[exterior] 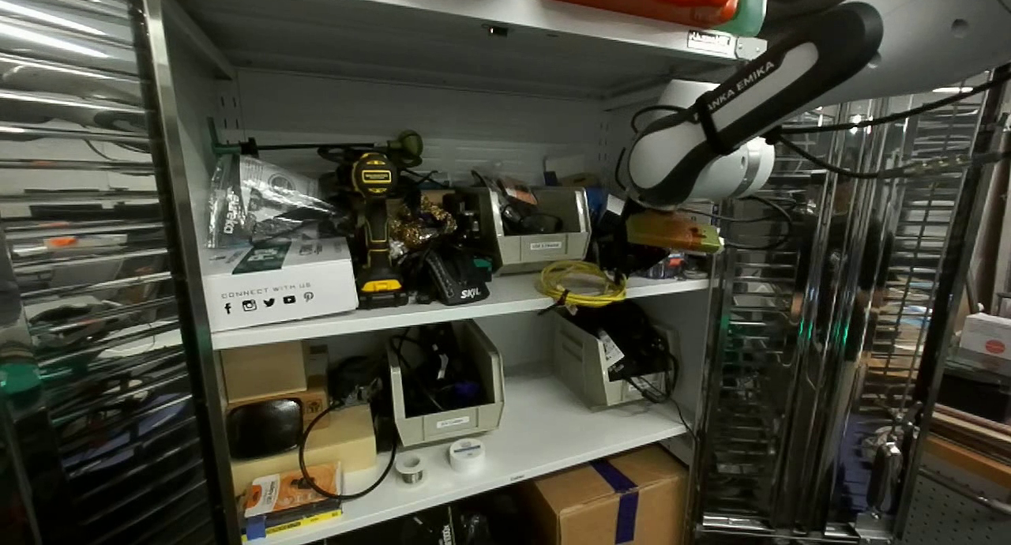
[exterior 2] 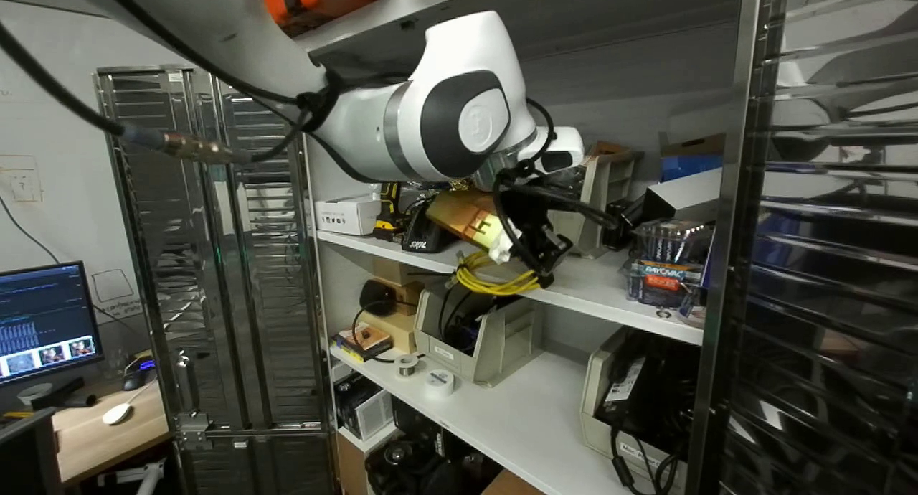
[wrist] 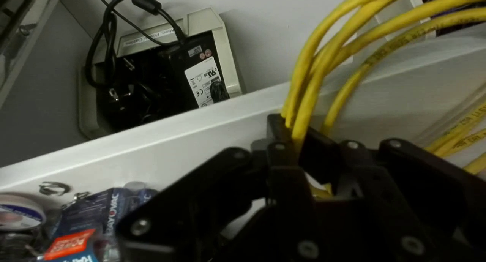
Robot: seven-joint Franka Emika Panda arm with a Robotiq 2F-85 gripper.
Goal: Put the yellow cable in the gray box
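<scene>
The coiled yellow cable (exterior: 591, 298) is at the front edge of the middle shelf, in both exterior views (exterior 2: 495, 288). My gripper (wrist: 295, 134) is shut on several strands of the cable (wrist: 322, 60) at one side of the coil. The loops spread past the shelf's edge; I cannot tell whether they touch the shelf. Gray boxes: one at the middle of the lower shelf (exterior: 450, 428), also in an exterior view (exterior 2: 453, 360); one at the lower shelf's right (exterior: 580, 365), with black power cables, also in the wrist view (wrist: 228, 49); one on the middle shelf (exterior: 543, 250).
The middle shelf's front edge (wrist: 144, 146) runs under the gripper. A battery pack (exterior 2: 663, 276) lies near the gripper. A drill (exterior: 375, 229) and white box (exterior: 276, 288) stand on the same shelf. Two spools (exterior: 467, 455) sit before the lower box. Metal doors (exterior: 798, 332) flank the cabinet.
</scene>
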